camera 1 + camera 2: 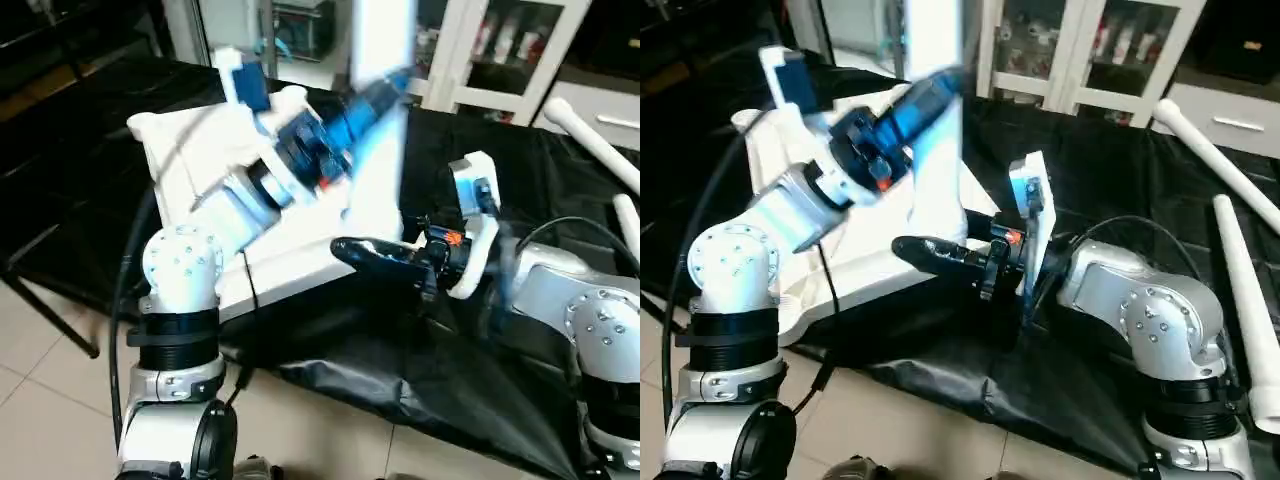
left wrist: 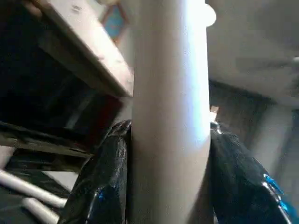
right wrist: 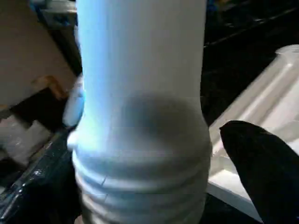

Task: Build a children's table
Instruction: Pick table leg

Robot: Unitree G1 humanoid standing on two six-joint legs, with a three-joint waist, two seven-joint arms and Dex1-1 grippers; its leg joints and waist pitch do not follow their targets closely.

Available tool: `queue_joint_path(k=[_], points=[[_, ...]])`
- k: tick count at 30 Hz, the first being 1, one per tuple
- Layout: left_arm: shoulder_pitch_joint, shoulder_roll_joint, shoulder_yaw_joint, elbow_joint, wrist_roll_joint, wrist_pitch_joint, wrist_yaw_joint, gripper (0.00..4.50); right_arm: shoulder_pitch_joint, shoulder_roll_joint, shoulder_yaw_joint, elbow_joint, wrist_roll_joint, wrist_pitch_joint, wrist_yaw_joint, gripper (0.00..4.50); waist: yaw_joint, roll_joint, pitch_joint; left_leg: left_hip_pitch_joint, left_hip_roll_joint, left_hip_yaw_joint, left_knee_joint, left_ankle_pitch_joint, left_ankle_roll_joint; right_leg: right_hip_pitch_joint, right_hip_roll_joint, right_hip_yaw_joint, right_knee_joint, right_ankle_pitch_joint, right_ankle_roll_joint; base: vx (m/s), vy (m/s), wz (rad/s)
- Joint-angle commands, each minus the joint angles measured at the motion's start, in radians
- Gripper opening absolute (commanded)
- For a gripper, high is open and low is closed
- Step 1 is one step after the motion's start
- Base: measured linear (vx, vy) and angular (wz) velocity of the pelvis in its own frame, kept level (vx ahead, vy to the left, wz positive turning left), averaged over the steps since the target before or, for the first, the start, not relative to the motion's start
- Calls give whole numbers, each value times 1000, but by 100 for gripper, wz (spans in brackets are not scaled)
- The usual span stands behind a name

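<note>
Upright above the work, a long white tapered plastic tube leg (image 1: 382,120) stands over the white square plastic tabletop (image 1: 200,150), which lies on the large work table under a crinkled black plastic cover (image 1: 470,390). The left gripper (image 2: 168,186) has its two glossy black fingers (image 2: 100,186) pressed on either side of the leg's smooth round shaft, so it holds the leg about midway; from the head views the blue-and-black wrist reaches up and across the tabletop to it. The leg's lower end swells into a rounded collar with ridged threads (image 3: 140,182), seen close up from the right wrist. The right gripper (image 3: 154,186) has its fingers spread wide around that threaded end, one black fingertip (image 3: 261,168) standing clear of the plastic beside it, with the tabletop's ribbed edge behind. From the head view that gripper's dark fingers (image 1: 940,255) lie level at the tabletop's near edge, by the base of the leg. Whether the thread has met a corner socket cannot be told. Two more white tube legs (image 1: 1240,270) lie on the black cover off to the robot's right, well apart from the tabletop.
</note>
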Motion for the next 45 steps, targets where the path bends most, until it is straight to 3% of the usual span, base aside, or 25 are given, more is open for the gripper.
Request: queue_joint_path(k=[1, 6, 22, 25, 26, 27, 28, 29, 30, 31, 32, 34, 35, 36, 39, 40, 41, 45], points=[[-8, 11, -19, 5, -42, 34, -62, 194, -13, -22, 6, -6, -12, -2, 17, 450, 1, -15, -73, 23, 67, -25, -80, -32, 22, 48, -79, 38, -66, -103, -220, 0, 0, 0], [-18, 17, -33, 25, -43, 36, -88, 194, -15, -26, 18, 1, -11, -3, 41, 450, 0, -17, -76, 21, 68, -26, -79, -19, 25, 52, -81, 38, -64, -66, -228, 0, 0, 0], [-21, 27, -26, 53, -35, 21, -106, 194, -26, -6, -3, 24, 19, 5, 31, 319, 1, -16, -78, 22, 68, -26, -76, -6, 37, 53, -81, 37, -60, -39, -245, 0, 0, 0], [-23, 29, -32, 62, 17, -20, -74, 194, -34, -3, 0, 32, -11, -14, 8, 294, 0, -17, -78, 22, 67, -25, -77, -10, 33, 54, -81, 37, -62, -49, -240, 0, 0, 0], [-27, 29, -33, 71, 36, -32, -53, 194, -38, -1, 3, 34, -29, -25, -6, 294, 0, -17, -78, 22, 68, -25, -76, -10, 32, 54, -82, 38, -61, -47, -240, 0, 0, 0], [-35, 27, -29, 92, 63, -50, -13, 250, -48, -1, 17, 49, -90, -56, -45, 279, 0, -15, -78, 22, 68, -26, -77, -9, 25, 53, -81, 37, -60, -45, -237, 0, 0, 0], [-44, 23, -21, 112, 88, -70, 28, 264, -56, -2, 28, 62, -135, -76, -74, 278, 0, -15, -78, 22, 69, -27, -77, -5, 22, 52, -80, 37, -61, -45, -233, 0, 0, 0], [-47, 22, -19, 116, 94, -74, 37, 264, -58, -2, 30, 65, -144, -81, -80, 278, 0, -15, -78, 22, 69, -27, -77, -5, 22, 52, -80, 37, -61, -45, -233, 0, 0, 0], [-63, 25, -12, 146, 147, -120, 92, 264, -65, -8, 48, 77, -212, -116, -120, 277, -3, -16, -79, 24, 67, -26, -77, -13, 1, 51, -78, 37, -63, -51, -224, 0, 0, 0], [-68, 31, -14, 149, 172, -141, 107, 272, -67, -14, 59, 79, -245, -132, -137, 275, -4, -17, -78, 23, 65, -26, -78, -16, -4, 55, -79, 38, -65, -60, -218, 0, 0, 0], [-81, 44, -18, 157, 234, -195, 147, 285, -71, -32, 92, 82, -326, -167, -178, 274, -4, -17, -77, 21, 67, -28, -80, -18, -8, 56, -81, 38, -67, -68, -212, 0, 0, 0], [-92, 51, -19, 164, 278, -237, 180, 305, -74, -47, 120, 84, -385, -189, -204, 273, -6, -18, -78, 22, 65, -27, -79, -16, -18, 58, -79, 39, -66, -64, -193, 0, 0, 0], [-105, 51, -2, 173, 271, -235, 206, 305, -76, -80, 173, 78, -459, -221, -213, 273, -6, -18, -78, 22, 65, -27, -79, -16, -18, 58, -79, 39, -66, -64, -193, 0, 0, 0], [-129, 62, 13, 185, 274, -244, 227, 308, -82, -130, 259, 65, -580, -265, -239, 273, -3, -19, -79, 21, 66, -28, -77, -14, -25, 59, -80, 39, -63, -50, -195, 0, 0, 0], [-145, 75, 12, 195, 295, -263, 233, 342, -88, -147, 298, 59, -640, -279, -270, 272, -6, -19, -77, 21, 64, -27, -77, -24, -20, 56, -79, 41, -63, -47, -201, 0, 0, 0], [-187, 73, 46, 247, 320, -306, 321, 342, -91, -149, 329, 55, -698, -296, -308, 272, -7, -11, -77, 20, 64, -28, -76, -28, -15, 56, -78, 41, -61, -42, -208, 0, 0, 0], [-209, 67, 71, 277, 323, -328, 371, 342, -90, -142, 336, 57, -720, -304, -324, 272, -9, -16, -77, 23, 62, -27, -75, -42, -13, 56, -76, 41, -64, -42, -209, 0, 0, 0], [-277, 24, 184, 390, 294, -422, 529, 342, -68, -91, 351, 73, -789, -355, -386, 272, -9, -15, -79, 20, 62, -28, -73, -45, -10, 58, -76, 41, -62, -13, -231, 0, 0, 0]])
